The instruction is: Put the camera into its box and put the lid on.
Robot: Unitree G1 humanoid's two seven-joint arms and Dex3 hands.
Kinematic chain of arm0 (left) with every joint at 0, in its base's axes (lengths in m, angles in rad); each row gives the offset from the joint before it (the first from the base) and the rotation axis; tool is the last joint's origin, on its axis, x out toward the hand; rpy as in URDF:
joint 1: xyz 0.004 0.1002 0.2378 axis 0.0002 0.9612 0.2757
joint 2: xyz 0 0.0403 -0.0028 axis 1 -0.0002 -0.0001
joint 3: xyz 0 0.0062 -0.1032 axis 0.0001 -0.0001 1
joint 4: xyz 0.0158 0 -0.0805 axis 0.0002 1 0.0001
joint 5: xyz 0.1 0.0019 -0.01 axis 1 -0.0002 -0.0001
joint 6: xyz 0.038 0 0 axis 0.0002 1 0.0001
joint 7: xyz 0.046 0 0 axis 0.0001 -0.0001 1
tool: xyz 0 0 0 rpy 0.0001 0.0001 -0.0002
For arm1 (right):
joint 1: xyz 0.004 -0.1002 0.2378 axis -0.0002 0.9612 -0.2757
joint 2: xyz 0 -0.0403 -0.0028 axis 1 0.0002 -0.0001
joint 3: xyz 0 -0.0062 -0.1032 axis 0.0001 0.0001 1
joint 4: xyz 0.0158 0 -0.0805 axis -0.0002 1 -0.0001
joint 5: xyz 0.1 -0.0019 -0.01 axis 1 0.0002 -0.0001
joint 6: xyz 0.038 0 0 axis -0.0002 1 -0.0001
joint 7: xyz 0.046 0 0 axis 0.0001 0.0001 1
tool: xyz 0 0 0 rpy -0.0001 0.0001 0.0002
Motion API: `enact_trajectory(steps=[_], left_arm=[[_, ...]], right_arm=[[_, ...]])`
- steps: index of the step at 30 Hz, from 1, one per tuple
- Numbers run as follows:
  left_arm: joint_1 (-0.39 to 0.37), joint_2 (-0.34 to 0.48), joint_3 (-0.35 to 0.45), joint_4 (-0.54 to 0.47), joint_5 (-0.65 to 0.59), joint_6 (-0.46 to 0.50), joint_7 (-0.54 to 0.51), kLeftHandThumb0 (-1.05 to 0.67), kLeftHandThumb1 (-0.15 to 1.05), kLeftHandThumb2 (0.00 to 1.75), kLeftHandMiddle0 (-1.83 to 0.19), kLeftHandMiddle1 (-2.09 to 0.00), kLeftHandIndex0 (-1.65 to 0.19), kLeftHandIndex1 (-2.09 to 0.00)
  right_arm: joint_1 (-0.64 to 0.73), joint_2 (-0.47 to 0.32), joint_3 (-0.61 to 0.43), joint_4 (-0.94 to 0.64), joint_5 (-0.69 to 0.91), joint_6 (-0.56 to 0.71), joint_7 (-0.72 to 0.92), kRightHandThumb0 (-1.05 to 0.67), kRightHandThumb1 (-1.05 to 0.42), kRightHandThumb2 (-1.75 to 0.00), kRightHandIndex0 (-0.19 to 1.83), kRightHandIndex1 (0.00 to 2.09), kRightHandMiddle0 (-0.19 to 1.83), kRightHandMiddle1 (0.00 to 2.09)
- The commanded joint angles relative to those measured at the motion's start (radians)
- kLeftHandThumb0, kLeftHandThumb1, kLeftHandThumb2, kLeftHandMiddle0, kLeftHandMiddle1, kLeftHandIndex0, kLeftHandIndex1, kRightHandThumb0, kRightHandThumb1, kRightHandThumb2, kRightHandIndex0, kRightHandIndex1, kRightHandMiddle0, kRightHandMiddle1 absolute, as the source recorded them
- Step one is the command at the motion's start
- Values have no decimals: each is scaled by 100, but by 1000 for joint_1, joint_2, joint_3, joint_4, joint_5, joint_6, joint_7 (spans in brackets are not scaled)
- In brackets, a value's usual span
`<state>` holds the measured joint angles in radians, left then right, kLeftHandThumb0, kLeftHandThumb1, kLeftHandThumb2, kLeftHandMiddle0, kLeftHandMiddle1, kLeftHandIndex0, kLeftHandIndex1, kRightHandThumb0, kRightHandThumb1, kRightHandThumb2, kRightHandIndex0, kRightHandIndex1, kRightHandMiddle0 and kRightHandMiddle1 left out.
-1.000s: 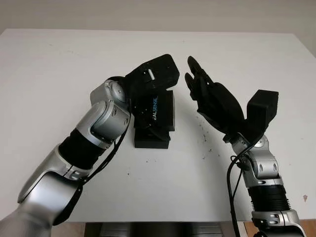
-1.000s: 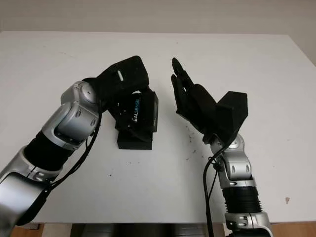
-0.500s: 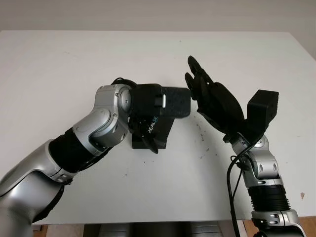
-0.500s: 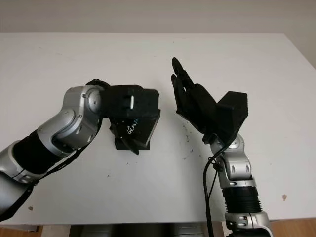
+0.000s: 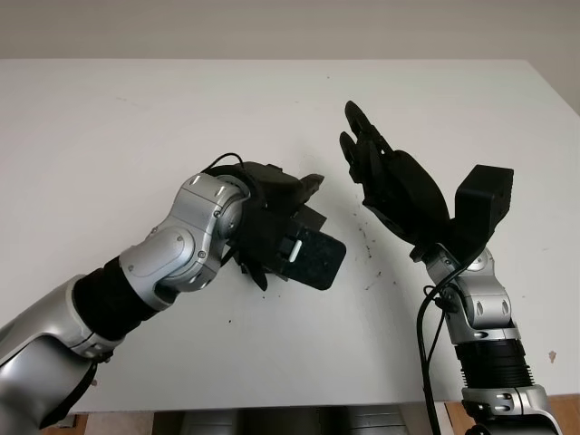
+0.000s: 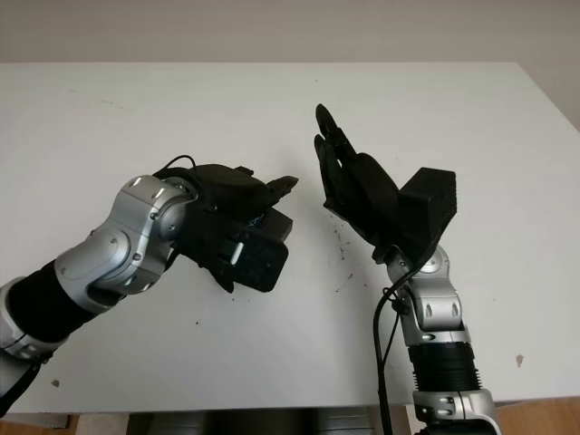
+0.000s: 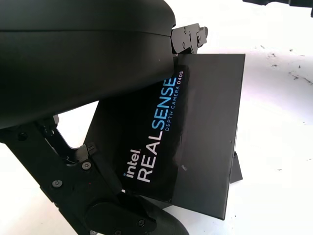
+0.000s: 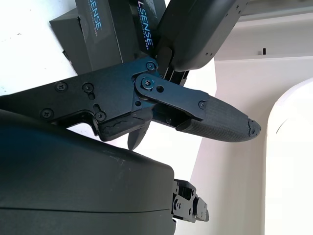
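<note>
My left hand (image 5: 272,222) is at the middle of the table, shut on the black box lid (image 7: 195,127) printed "Intel RealSense". It holds the lid tilted just above the table, and its shell covers most of the lid from above; one lid corner (image 6: 276,220) shows. A corner of the black box base (image 7: 237,171) shows under the lid, with its inside hidden. My right hand (image 5: 381,172) is open and raised to the right of the box, palm facing it, a short gap away. The lid (image 8: 98,22) and box base (image 8: 66,24) also show past the right hand's fingers (image 8: 215,117).
The white table (image 5: 109,136) stretches wide to the left and far side. Small dark specks (image 5: 372,245) mark it between the hands. The table's front edge (image 5: 272,403) runs close below the arms.
My left hand has rolled over with the lid, its shell swinging from the far side to the near side and lower. The right hand has stayed still.
</note>
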<state>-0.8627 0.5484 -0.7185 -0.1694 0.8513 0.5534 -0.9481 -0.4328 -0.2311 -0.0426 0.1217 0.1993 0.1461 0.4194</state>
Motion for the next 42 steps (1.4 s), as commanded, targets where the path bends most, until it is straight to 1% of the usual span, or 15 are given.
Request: enact_trajectory(steps=[1, 4, 8, 13, 17, 21, 27, 30, 35, 39, 42], left_arm=[[54, -5, 2, 56, 17, -4, -5, -71, 105, 61, 18, -1, 19, 0], [59, -18, 19, 88, 45, -18, 9, -73, 105, 63, 19, 0, 19, 0], [78, -9, 28, 109, 90, -90, 51, -79, 105, 66, 19, 0, 19, 0], [110, -6, 38, 98, 155, -162, 59, -87, 105, 68, 19, 0, 19, 0], [142, -12, 77, 84, 166, -195, 82, -93, 105, 67, 19, 0, 19, 0], [153, -8, 116, 77, 162, -236, 92, -98, 105, 68, 19, 0, 19, 0], [173, -18, 187, 63, 113, -268, 83, -103, 105, 65, 19, 0, 19, 0], [188, -22, 228, 54, 67, -284, 101, -105, 105, 61, 19, 0, 19, 0], [182, -16, 271, 53, -6, -308, 87, -105, 105, 57, 19, 0, 19, 0], [178, 4, 315, 51, -82, -359, 101, -105, 105, 60, 19, 0, 19, 0], [171, 10, 331, 53, -116, -366, 92, -104, 105, 62, 19, 0, 19, 0]], right_arm=[[3, -7, -5, -10, 2, -5, 2, -80, -105, -78, -19, 0, -19, 0], [4, -7, -5, -6, 2, -15, 6, -79, -105, -78, -19, 0, -19, 0], [4, -10, -7, -10, 3, -3, 9, -80, -105, -78, -19, 0, -19, 0], [8, -10, -7, -16, 3, 5, 2, -81, -105, -77, -19, 0, -19, 0], [8, -13, -9, -12, 5, 1, 8, -80, -105, -77, -19, 0, -19, 0], [5, -17, -11, -5, 7, -2, 17, -79, -105, -77, -19, 0, -19, 0], [-2, -19, -8, -12, 2, 19, 10, -79, -105, -77, -19, 0, -19, 0], [-7, -21, -4, -7, -2, 18, 12, -80, -105, -76, -19, 0, -19, 0], [-11, -23, -3, -6, -4, 23, 13, -81, -105, -76, -19, 0, -19, 0], [-11, -23, -4, -6, -3, 21, 18, -80, -105, -76, -19, 0, -19, 0], [-9, -22, -5, -6, -2, 19, 19, -80, -105, -76, -19, 0, -19, 0]])
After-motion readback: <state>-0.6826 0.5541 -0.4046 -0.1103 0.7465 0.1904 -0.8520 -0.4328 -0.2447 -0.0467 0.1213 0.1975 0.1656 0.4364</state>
